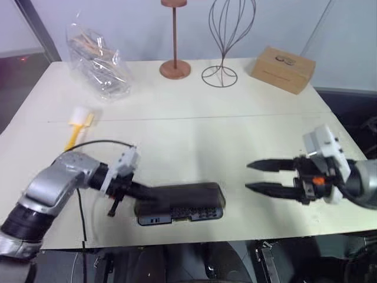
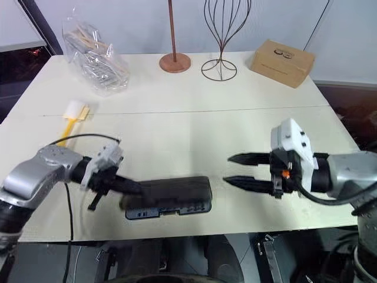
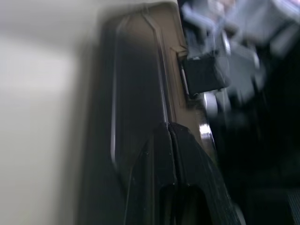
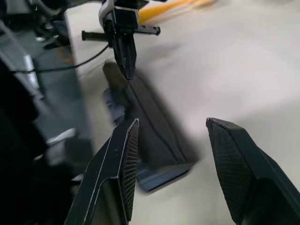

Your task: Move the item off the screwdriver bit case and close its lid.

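A cream-topped bench (image 1: 194, 127) is filling the middle of the scene, a thin seam running across it. Behind the bench, a pale wall (image 1: 123, 23) is standing evenly lit, with a dark upright frame (image 1: 36, 29) leaning at the bench's far left corner. Beyond the bench's left edge, a dark floor (image 1: 17, 82) is showing a faint reddish glint.
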`<act>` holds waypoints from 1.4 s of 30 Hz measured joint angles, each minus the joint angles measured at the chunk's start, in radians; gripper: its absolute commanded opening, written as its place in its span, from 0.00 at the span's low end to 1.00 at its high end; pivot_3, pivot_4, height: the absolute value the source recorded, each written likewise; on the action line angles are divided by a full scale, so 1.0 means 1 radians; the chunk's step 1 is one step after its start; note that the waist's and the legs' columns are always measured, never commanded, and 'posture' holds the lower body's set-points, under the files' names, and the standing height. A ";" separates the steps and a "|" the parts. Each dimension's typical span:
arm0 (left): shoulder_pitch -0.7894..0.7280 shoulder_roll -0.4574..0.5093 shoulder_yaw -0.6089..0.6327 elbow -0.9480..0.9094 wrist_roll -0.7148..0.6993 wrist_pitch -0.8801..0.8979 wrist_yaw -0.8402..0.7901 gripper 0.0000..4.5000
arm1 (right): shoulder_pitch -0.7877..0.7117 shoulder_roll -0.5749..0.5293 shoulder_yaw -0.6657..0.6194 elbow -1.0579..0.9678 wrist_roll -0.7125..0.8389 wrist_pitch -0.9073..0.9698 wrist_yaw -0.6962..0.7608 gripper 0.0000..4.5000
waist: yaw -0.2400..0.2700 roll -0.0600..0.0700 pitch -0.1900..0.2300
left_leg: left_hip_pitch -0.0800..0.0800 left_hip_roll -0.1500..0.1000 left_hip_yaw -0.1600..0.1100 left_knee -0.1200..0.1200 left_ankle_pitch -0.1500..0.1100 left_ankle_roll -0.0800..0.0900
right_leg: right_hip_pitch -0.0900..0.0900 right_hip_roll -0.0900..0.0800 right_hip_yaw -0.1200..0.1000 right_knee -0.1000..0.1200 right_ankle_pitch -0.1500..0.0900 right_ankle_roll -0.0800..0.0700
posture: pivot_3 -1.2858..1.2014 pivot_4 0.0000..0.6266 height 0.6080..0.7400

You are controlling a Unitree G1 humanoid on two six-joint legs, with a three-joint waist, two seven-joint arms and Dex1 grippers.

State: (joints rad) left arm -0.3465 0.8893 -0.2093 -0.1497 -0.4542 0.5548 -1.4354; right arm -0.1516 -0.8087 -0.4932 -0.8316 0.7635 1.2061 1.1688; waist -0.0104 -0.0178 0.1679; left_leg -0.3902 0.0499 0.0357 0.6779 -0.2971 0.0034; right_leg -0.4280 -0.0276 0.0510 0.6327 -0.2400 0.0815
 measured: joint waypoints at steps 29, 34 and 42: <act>-0.346 -0.313 -0.243 0.503 0.330 -0.327 -0.115 0.00 | 0.047 0.141 1.135 0.195 -0.807 -0.677 -0.438 0.02 | -0.002 -0.004 0.001 | -0.003 -0.001 -0.002 0.005 0.000 0.000 | -0.001 0.002 0.001 0.002 -0.001 0.001 | 0.52 0.24 0.98; -0.337 -0.317 -0.229 0.499 0.348 -0.331 -0.109 0.00 | 0.067 0.187 1.156 0.197 -0.866 -0.683 -0.476 0.02 | -0.004 -0.005 0.001 | -0.001 -0.001 -0.002 0.005 0.000 0.000 | 0.000 0.003 0.001 0.003 -0.001 0.001 | 0.52 0.24 0.98; -0.322 -0.281 -0.179 0.517 0.345 -0.389 -0.103 0.48 | 0.277 0.045 0.734 0.003 -0.576 -0.499 -0.337 0.61 | 0.000 -0.005 0.000 | -0.001 -0.001 -0.002 0.005 0.000 0.000 | 0.002 0.001 0.001 0.002 0.000 0.001 | 0.52 0.24 0.98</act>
State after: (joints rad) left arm -0.6686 0.6087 -0.3881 0.3676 -0.1089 0.1662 -1.5385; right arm 0.1253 -0.7639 0.2403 -0.8288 0.1875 0.7068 0.8319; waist -0.0109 -0.0230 0.1682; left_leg -0.3914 0.0485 0.0336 0.6834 -0.2970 0.0035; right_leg -0.4260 -0.0266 0.0520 0.6343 -0.2405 0.0830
